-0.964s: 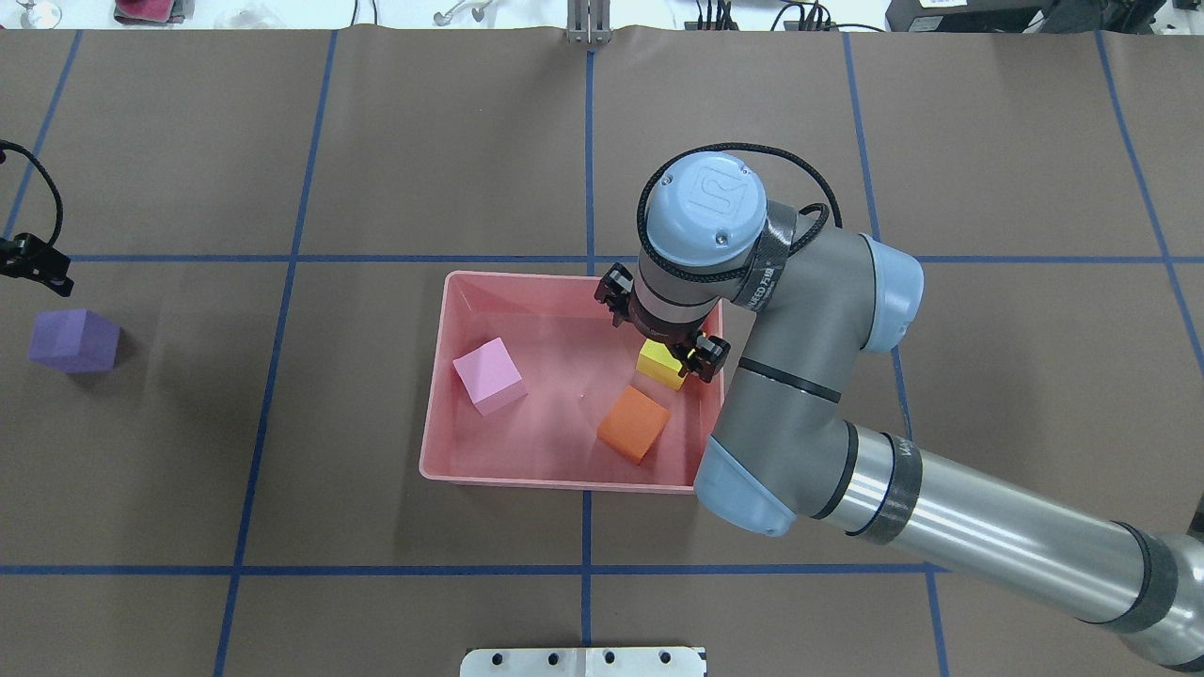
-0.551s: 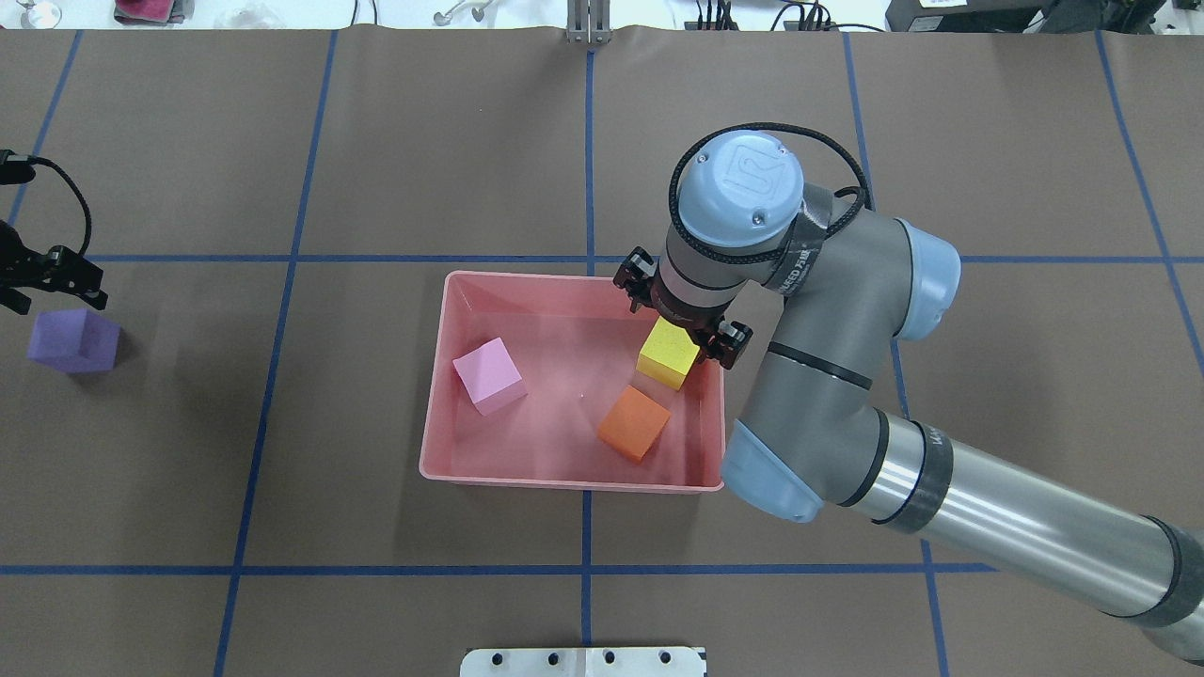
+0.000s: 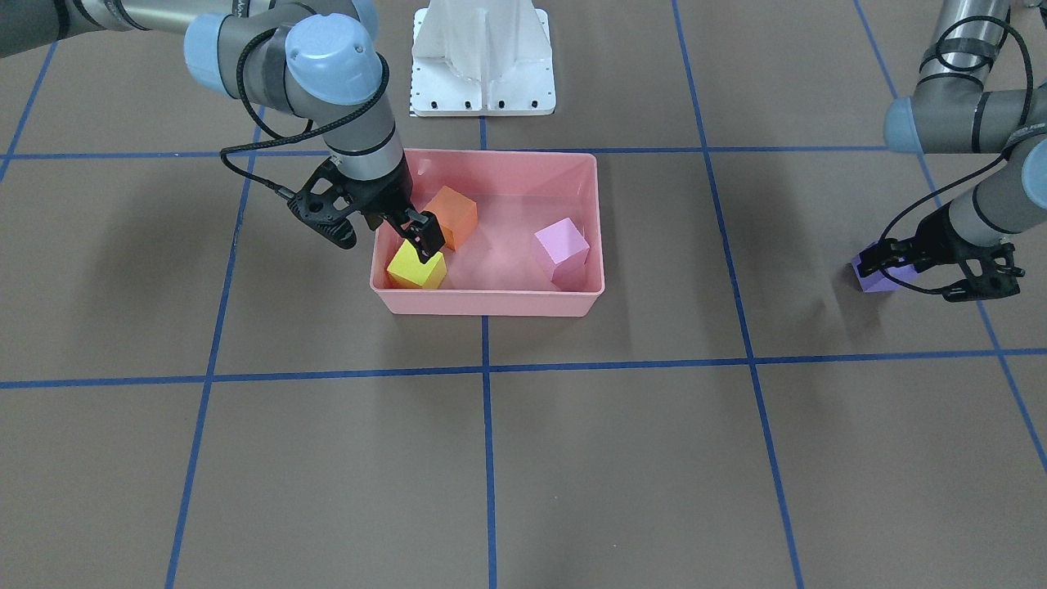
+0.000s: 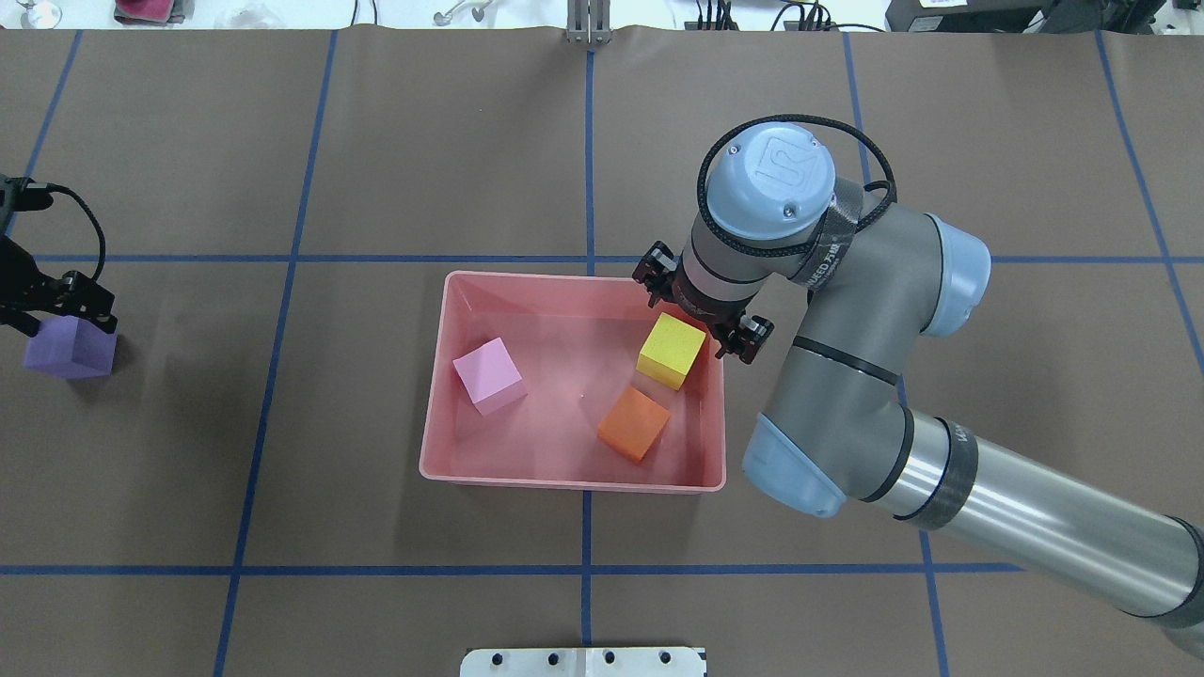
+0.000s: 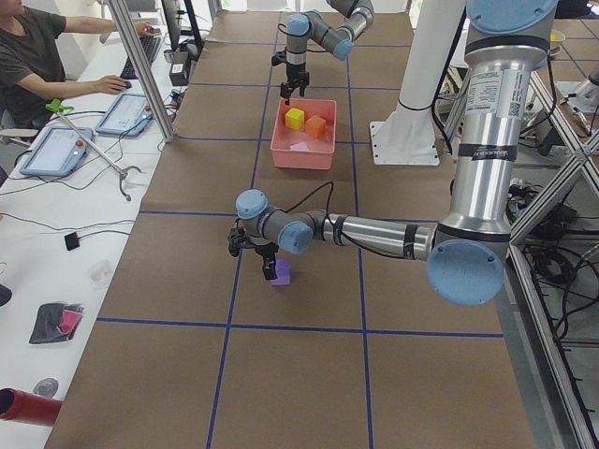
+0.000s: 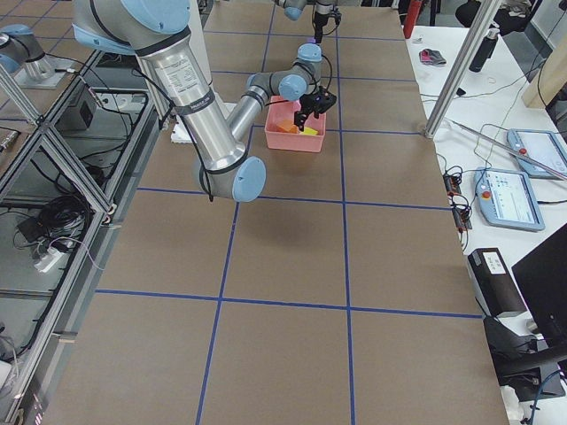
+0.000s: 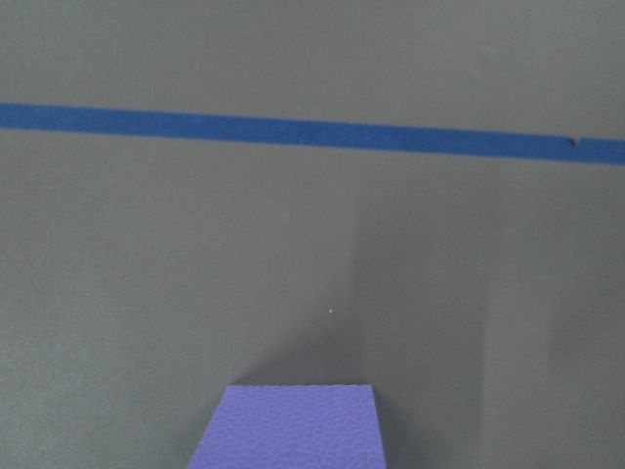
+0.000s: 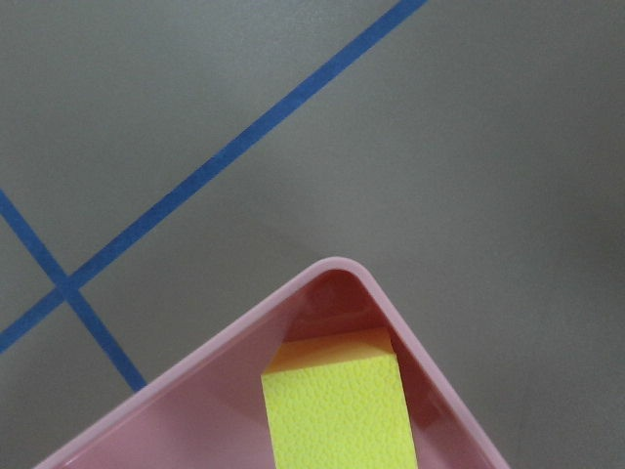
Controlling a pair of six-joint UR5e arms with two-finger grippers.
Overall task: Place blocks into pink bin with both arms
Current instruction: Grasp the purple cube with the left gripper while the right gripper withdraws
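Observation:
The pink bin (image 4: 574,484) sits mid-table and holds the yellow block (image 4: 671,351), the orange block (image 4: 634,424) and the light pink block (image 4: 488,375). My right gripper (image 4: 701,303) is open and empty over the bin's far right corner, just beyond the yellow block (image 3: 417,268). The right wrist view shows that corner (image 8: 391,303) and the yellow block (image 8: 337,415). The purple block (image 4: 71,350) lies on the table at the far left. My left gripper (image 3: 941,270) is open, low over it, its fingers above it and off to one side; the block fills the wrist view's bottom edge (image 7: 288,430).
The white pedestal base (image 3: 483,65) stands at the robot's side of the table. Blue tape lines (image 4: 282,259) grid the brown table cover. An operator (image 5: 37,56) sits at a side desk with tablets.
My right gripper has drawn away from the yellow block, up and toward the bin's far right corner; the block stays in the bin. My left gripper has come down over the purple block.

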